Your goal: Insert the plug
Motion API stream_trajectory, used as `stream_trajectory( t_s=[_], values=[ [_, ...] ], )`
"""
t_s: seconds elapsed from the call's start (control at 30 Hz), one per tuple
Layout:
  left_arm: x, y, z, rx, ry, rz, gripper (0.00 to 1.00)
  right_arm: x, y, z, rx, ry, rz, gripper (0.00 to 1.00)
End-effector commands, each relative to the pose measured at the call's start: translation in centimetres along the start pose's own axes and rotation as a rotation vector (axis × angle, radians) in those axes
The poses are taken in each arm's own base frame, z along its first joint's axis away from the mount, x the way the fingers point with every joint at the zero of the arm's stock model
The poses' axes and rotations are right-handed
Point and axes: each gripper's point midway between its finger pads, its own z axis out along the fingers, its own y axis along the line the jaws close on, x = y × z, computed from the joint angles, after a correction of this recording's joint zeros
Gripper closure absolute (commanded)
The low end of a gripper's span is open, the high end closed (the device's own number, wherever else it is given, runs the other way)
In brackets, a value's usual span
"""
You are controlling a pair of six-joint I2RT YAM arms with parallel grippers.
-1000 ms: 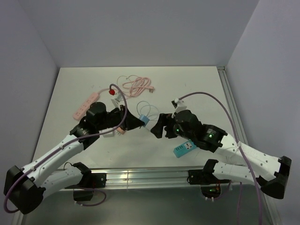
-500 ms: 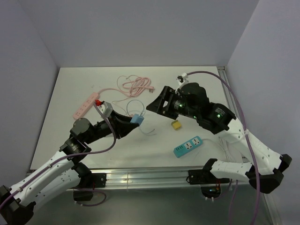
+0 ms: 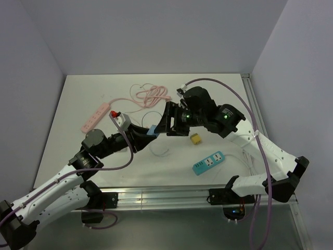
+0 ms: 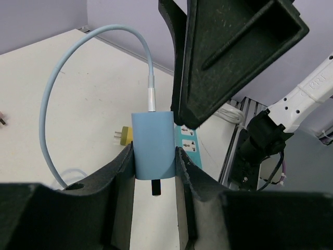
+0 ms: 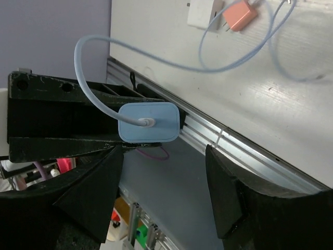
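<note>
My left gripper is shut on a light blue plug and holds it above the table. In the left wrist view the plug sits between the fingers, prong toward the camera and its pale blue cable looping away. My right gripper is open, right beside the plug and facing it. In the right wrist view the plug lies ahead of the spread fingers. The teal power strip lies on the table at the front right. It also shows behind the plug in the left wrist view.
A yellow plug lies near the teal strip. A pink power strip and a coiled pink cable lie at the back left. A white cable lies at the right edge. An orange plug and a white adapter lie on the table.
My left arm has lifted the blue plug a little higher. My right gripper rose higher, swung toward the back, then moved left up to the plug.
</note>
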Motion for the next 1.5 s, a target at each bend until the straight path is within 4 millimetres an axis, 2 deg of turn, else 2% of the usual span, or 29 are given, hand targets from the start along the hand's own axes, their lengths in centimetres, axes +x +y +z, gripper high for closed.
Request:
stream_trajectory(
  t_s=[0.0,0.4,0.67,0.73,0.77,0.8,0.9,0.93,0.97,1.0,1.13,1.2,1.27,1.33,1.4,1.43,1.47],
  values=[
    [-2.5,-0.6,0.6,0.014,-0.050,0.061,0.99,0.6,1.0,-0.3,-0.027,0.045,-0.042,0.29],
    [-1.5,-0.8,0.9,0.008,-0.011,0.058,0.99,0.0,1.0,1.3,0.014,0.071,-0.065,0.35],
    [-1.6,-1.1,0.6,0.014,-0.016,0.068,1.00,0.6,1.2,2.2,-0.009,0.115,-0.055,0.46],
    [-1.6,-1.3,0.5,0.020,-0.017,0.068,0.99,0.7,1.3,2.2,-0.021,0.124,-0.057,0.58],
    [-1.7,-1.4,0.5,0.022,-0.018,0.066,1.00,0.6,1.3,2.2,-0.020,0.123,-0.063,0.70],
    [-1.5,-1.3,0.5,0.016,-0.011,0.059,0.99,0.6,1.3,2.3,-0.017,0.122,-0.075,0.98],
    [-1.7,-0.1,0.4,-0.072,-0.007,-0.007,0.52,-0.5,0.6,2.5,0.029,0.087,-0.141,1.00],
    [-1.9,0.1,0.3,-0.095,-0.012,-0.045,0.01,-2.1,-0.4,2.6,0.092,0.020,-0.160,1.00],
    [-2.2,0.9,0.1,-0.151,-0.029,-0.066,0.01,-3.7,-0.8,2.0,0.137,-0.040,-0.200,1.00],
    [-2.3,1.3,-0.1,-0.176,-0.037,-0.086,0.00,-5.8,-2.0,1.8,0.199,-0.099,-0.204,1.00],
    [-2.3,2.0,-0.8,-0.251,-0.053,-0.194,0.01,-13.6,-3.2,-1.2,0.326,-0.396,-0.364,1.00],
    [-2.2,2.3,-1.2,-0.281,-0.049,-0.222,0.01,-16.0,-4.7,-3.2,0.418,-0.501,-0.454,1.00],
    [-2.1,2.5,-1.4,-0.303,-0.047,-0.238,0.01,-17.4,-6.0,-5.1,0.485,-0.601,-0.529,1.00],
    [-1.4,2.6,-1.6,-0.309,-0.034,-0.258,0.00,-17.6,-7.4,-6.6,0.550,-0.638,-0.573,1.00],
    [-1.2,2.6,-1.6,-0.305,-0.040,-0.269,0.00,-17.0,-9.4,-8.2,0.588,-0.658,-0.566,1.00],
    [-0.8,2.5,-1.6,-0.301,-0.037,-0.287,0.01,-17.4,-11.1,-9.5,0.622,-0.669,-0.546,1.00],
    [-0.8,2.4,-1.3,-0.288,-0.044,-0.298,0.00,-16.3,-12.3,-10.4,0.622,-0.667,-0.546,1.00]
  ],
)
